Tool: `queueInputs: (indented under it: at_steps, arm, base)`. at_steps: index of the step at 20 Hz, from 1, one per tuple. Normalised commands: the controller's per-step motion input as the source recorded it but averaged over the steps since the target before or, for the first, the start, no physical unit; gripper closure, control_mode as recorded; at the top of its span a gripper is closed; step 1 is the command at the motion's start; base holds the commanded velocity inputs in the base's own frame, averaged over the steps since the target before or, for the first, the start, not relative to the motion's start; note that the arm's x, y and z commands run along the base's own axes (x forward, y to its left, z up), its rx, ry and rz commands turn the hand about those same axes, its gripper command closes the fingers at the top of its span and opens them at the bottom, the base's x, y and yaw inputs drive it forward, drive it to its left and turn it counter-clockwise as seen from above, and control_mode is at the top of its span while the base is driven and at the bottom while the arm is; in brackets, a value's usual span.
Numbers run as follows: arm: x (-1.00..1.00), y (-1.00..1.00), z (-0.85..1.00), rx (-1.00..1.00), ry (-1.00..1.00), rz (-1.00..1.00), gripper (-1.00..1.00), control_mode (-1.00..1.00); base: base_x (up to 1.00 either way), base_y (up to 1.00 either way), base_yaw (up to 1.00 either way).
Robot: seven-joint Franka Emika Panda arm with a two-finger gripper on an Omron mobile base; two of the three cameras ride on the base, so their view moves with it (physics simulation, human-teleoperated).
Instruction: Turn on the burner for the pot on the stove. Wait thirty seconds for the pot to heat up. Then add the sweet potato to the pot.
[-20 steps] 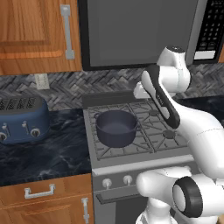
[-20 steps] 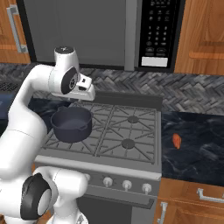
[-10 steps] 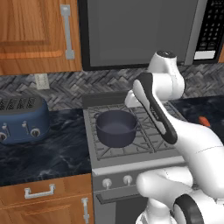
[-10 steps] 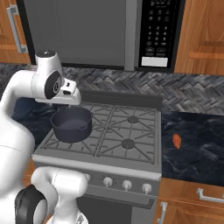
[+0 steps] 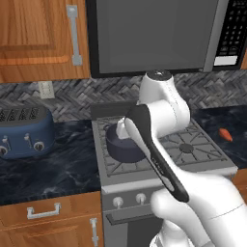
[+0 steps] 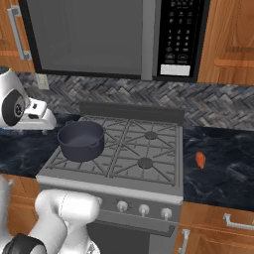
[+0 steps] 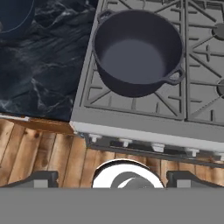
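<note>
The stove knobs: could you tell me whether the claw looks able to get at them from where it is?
Probably yes: the claw hangs above the floor before the stove, and nothing stands between it and the knobs.

1 pot (image 6: 81, 140), 1 sweet potato (image 6: 200, 159), 1 toaster (image 5: 23, 132), 4 burners (image 6: 145, 162), 1 microwave (image 6: 104, 34).

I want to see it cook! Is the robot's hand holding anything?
No, nothing. The gripper is open and empty above the floor in front of the stove; the sweet potato lies on the counter.
</note>
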Motion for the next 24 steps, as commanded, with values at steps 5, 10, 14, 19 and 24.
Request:
queueInputs:
  at_steps: [5,10,14,19,24]
  arm:
    - [-0.92,0.80,-0.20,-0.06,-0.05,0.00,-1.00,-1.00]
    - [-0.74,0.61,-0.38,-0.06,-0.15,0.00,-1.00,-1.00]
    - [-0.45,0.46,-0.41,-0.02,-0.20,-0.03,-1.00,-1.00]
    - [-0.12,0.33,-0.33,-0.02,-0.30,-0.07,-1.00,-1.00]
    - [0.00,0.13,-0.43,-0.06,-0.35,-0.12,-1.00,-1.00]
  base:
    - [0.00,0.00,0.00]
    - [0.00,0.00,0.00]
    - [0.00,0.00,0.00]
    - [0.00,0.00,0.00]
    - [0.00,0.00,0.00]
